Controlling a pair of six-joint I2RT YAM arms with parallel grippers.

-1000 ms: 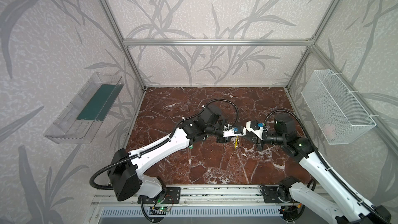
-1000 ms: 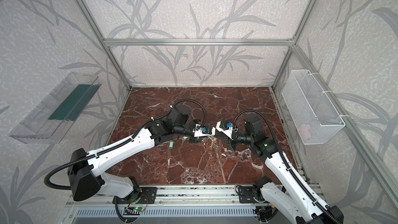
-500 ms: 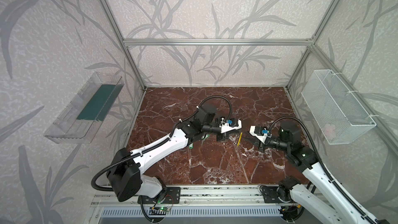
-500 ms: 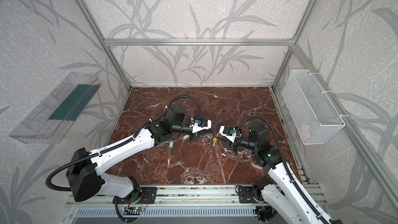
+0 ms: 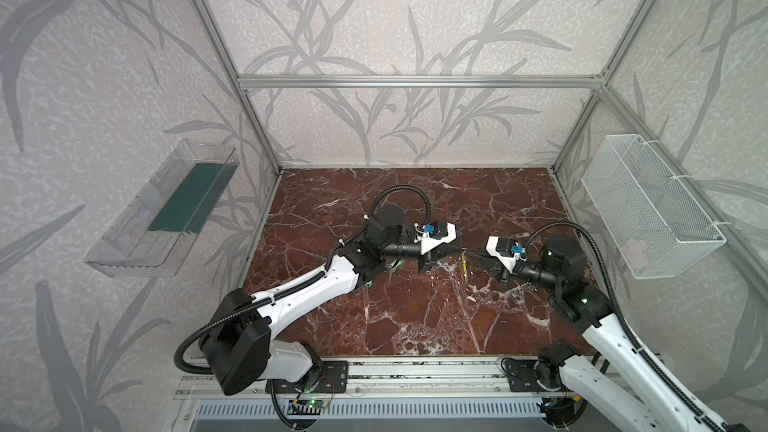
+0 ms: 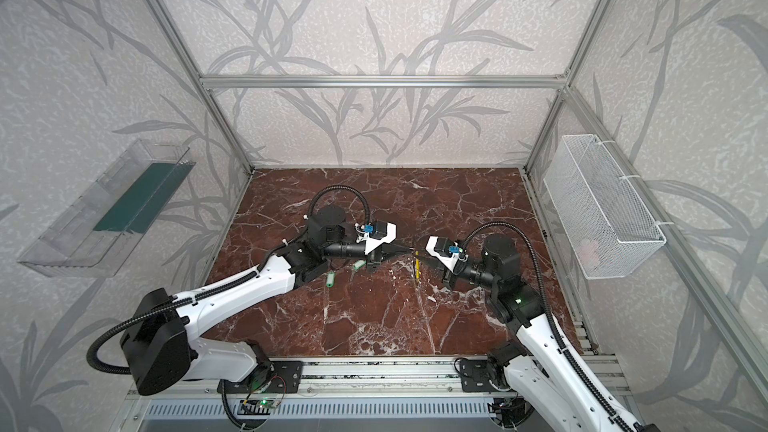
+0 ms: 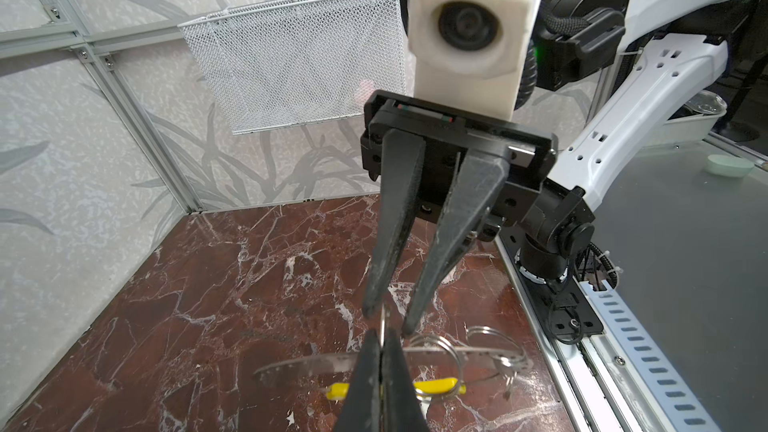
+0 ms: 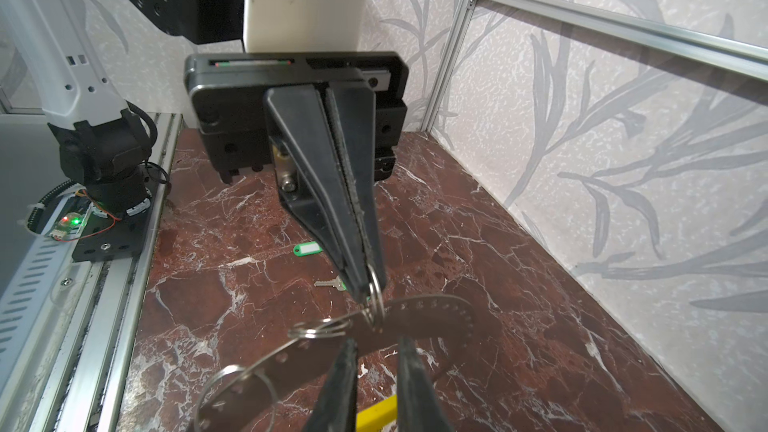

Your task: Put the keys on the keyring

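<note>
Left gripper (image 7: 380,338) clenched, fingers pressed together on a small wire ring (image 8: 376,288) standing upright between the tips. Keyring (image 7: 307,365) hung on that small ring, just below the left gripper's tips, with flat perforated band nearly level and yellow sleeve (image 7: 434,385) on the lower part. In a top view only the sleeve (image 5: 464,264) easy to find, straight under the left gripper's tips. Contact of the lowest part with the marble floor (image 5: 415,317) not clear. More wire rings (image 7: 494,338) strung on the band, a little away from the left gripper. Right gripper (image 7: 386,320) nose to nose with the left gripper, released, fingers a little apart, the top of the pinched ring between them; contact with it impossible to judge. Keys (image 6: 330,279) off the keyring, lying on the floor back along the arm from the left gripper: one green tag beside the wrist, second tag (image 6: 356,264) nearer, under the left gripper's body. White label (image 8: 307,248) facing up on one tag.
</note>
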